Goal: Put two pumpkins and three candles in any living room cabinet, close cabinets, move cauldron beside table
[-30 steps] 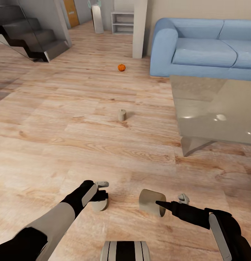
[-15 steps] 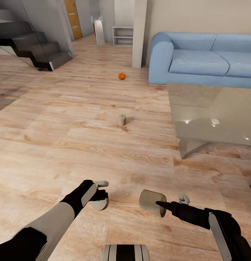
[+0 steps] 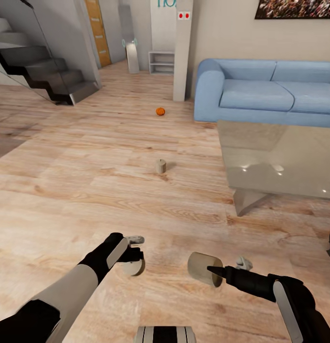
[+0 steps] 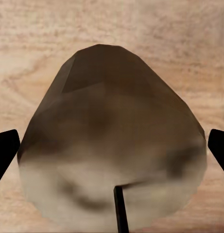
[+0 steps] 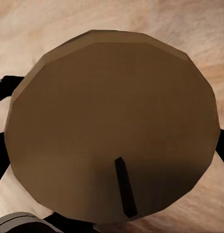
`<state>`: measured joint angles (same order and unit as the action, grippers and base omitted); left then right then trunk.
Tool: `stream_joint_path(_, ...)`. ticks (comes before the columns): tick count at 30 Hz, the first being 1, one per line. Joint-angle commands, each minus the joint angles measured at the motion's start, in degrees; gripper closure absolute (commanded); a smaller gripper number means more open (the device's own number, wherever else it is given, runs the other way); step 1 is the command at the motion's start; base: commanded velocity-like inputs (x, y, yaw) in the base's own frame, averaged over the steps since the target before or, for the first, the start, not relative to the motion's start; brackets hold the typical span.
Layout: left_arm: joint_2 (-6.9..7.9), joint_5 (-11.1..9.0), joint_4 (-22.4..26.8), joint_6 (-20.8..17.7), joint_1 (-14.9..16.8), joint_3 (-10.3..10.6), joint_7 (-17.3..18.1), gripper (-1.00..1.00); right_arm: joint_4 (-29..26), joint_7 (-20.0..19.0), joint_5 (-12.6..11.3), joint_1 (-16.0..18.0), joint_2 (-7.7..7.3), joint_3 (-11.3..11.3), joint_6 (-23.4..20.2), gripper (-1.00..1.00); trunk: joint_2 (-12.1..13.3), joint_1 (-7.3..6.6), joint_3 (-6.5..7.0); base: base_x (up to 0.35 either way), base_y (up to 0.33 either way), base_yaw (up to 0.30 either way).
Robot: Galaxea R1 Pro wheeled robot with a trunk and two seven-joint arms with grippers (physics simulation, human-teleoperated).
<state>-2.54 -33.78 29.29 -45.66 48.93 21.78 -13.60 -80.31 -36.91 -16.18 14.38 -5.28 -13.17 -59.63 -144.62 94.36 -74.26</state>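
Count, head view: three candles, one pumpkin, one table. Your left gripper (image 3: pixel 134 255) is clamped on a candle (image 3: pixel 133 267), held low over the wooden floor (image 3: pixel 65 190); in the left wrist view that candle (image 4: pixel 114 145) sits between the dark fingers (image 4: pixel 5 148), wick end toward the camera. Your right gripper (image 3: pixel 232 267) is clamped on a second candle (image 3: pixel 204 269), tipped on its side; in the right wrist view its round end (image 5: pixel 114 126) faces the lens. The third candle (image 3: pixel 160 166) stands upright on the floor, well apart from both; the one pumpkin (image 3: pixel 160 111) lies farther off, near the blue sofa (image 3: pixel 265 95). The glass-topped table (image 3: pixel 279 157) stands in front of the sofa.
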Motion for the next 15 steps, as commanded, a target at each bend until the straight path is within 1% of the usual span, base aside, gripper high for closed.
stream_joint_path(1,0.06,-0.5,0.7,-0.7,0.0,0.3,-0.6,1.00,0.0,0.0,0.1,0.0,0.05,-0.1,-0.4,1.00,0.0,-0.03,0.18,0.000,0.000,0.000)
stream_joint_path(6,0.19,-0.7,6.7,-4.1,-0.1,0.2,-0.7,1.00,-0.1,1.3,0.1,0.0,0.14,-0.1,-0.4,1.00,0.1,-0.16,1.29,0.000,0.000,0.000)
stream_joint_path(10,0.23,-1.0,8.6,-5.0,-0.1,0.2,-0.7,1.00,-0.1,2.3,0.2,0.0,0.21,-0.1,-0.4,1.00,0.1,-0.26,2.17,-0.028,0.000,-0.006)
stream_joint_path(12,0.25,-1.1,9.1,-5.2,-0.1,0.2,-0.7,1.00,-0.1,4.0,0.2,0.0,0.24,-0.1,-0.4,1.00,0.1,-0.31,2.62,-0.179,0.028,-0.098)
stream_joint_path(15,0.25,-1.2,9.5,-5.5,-0.2,0.1,-0.7,1.00,-0.1,7.8,0.1,0.0,0.33,0.3,-0.4,1.00,0.2,-0.39,3.28,-0.253,0.109,-0.202)
